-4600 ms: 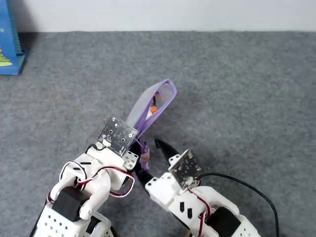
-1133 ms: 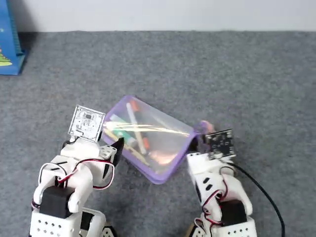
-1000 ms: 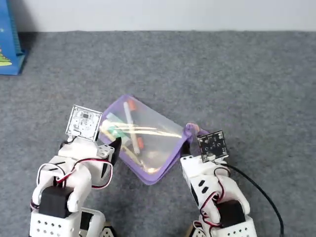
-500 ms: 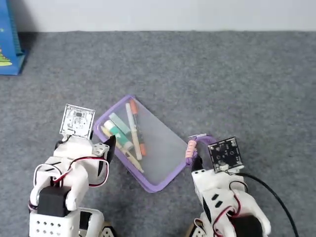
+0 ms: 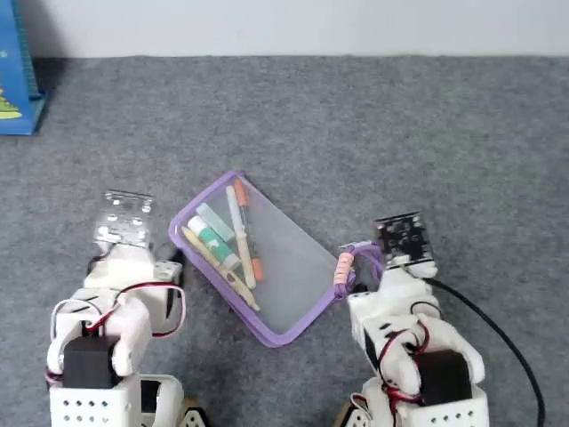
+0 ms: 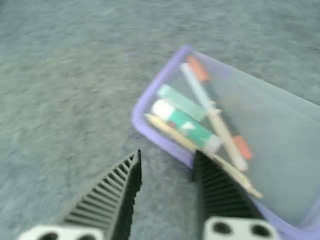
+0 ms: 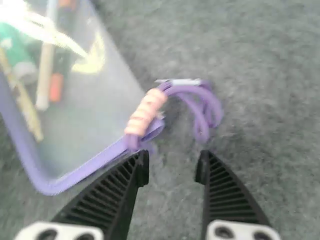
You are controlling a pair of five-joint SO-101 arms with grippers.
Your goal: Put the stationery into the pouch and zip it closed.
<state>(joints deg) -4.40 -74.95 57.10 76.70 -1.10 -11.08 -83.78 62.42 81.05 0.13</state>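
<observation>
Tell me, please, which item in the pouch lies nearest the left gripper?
The thin yellowish pencil: it lies along the pouch edge facing the left gripper, with the green tube and pen beyond it.

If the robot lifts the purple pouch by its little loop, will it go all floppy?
Probably floppy: the pouch looks like thin clear plastic with soft purple edges. Lifted by the loop, it would likely hang down, sagging toward the end where the pens are bunched. The pens might slide about inside, since they seem to lie loose.
</observation>
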